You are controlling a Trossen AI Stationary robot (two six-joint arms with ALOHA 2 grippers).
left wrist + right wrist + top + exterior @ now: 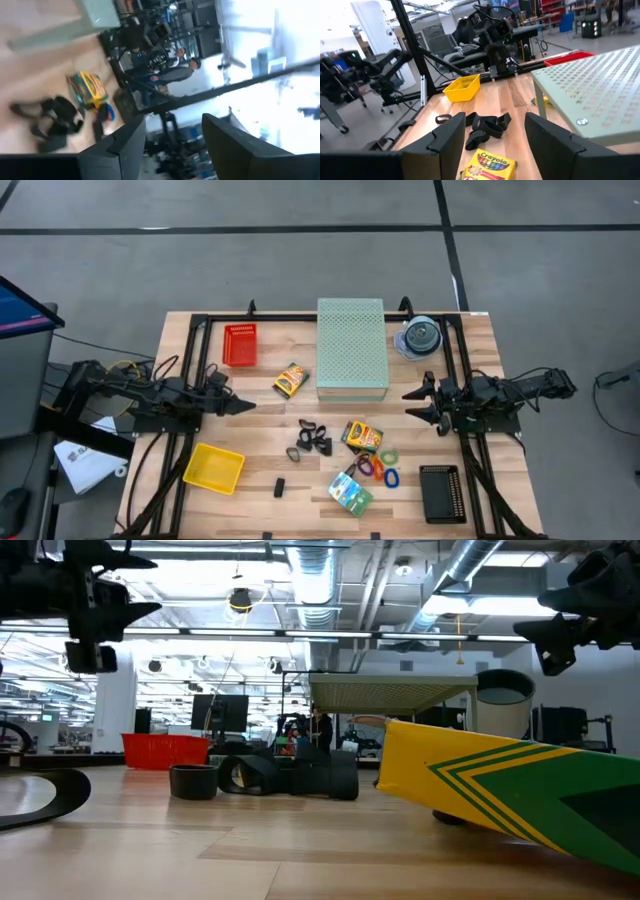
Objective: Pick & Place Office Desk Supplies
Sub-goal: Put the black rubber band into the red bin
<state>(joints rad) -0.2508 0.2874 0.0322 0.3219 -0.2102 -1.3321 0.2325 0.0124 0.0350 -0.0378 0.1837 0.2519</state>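
Large pale green perforated box (pixel 352 346): landmark. Loose black strap loops (pixel 313 439), crayon boxes and coloured loops lie just below it, unsorted. Left gripper (pixel 243 405) and right gripper (pixel 413 401) flank it, jaws half open, empty, apparently awaiting a pick.

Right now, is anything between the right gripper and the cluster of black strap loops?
Yes, a crayon box. The right gripper hangs open beside the pale green box; the crayon box separates it from the strap loops.

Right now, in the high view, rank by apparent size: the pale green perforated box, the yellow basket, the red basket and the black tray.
1. pale green perforated box, clearly largest.
2. yellow basket and black tray: too alike to rank.
3. red basket.
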